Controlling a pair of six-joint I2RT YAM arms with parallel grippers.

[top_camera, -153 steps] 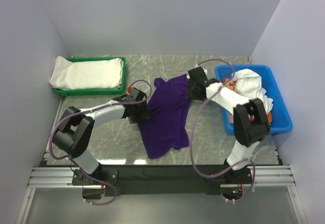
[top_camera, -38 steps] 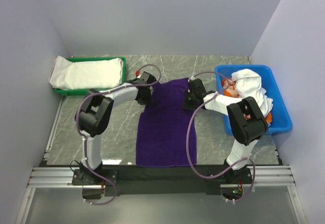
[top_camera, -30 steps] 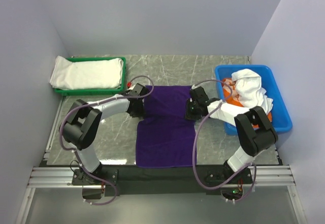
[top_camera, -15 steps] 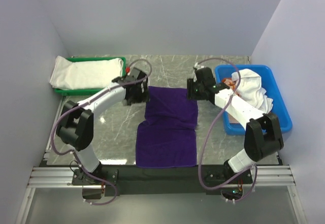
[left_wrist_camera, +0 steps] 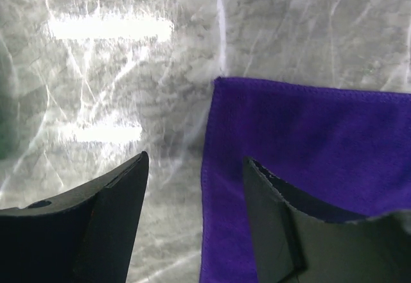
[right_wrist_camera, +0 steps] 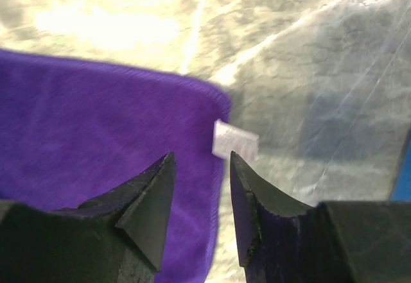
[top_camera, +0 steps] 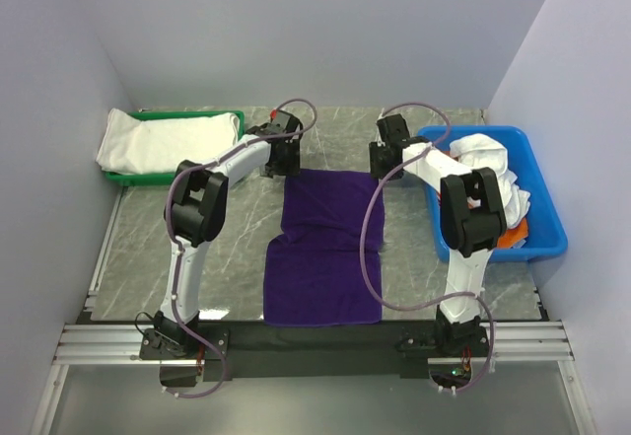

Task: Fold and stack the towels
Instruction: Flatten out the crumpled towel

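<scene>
Overhead, a grey marbled table (top_camera: 212,248) sits between plain lavender walls (top_camera: 296,31). At its centre lies the purple towel (top_camera: 330,257), partly folded. The left gripper (top_camera: 287,162) and right gripper (top_camera: 383,164) hover above the towel's far corners, jaws parted, holding nothing.
</scene>
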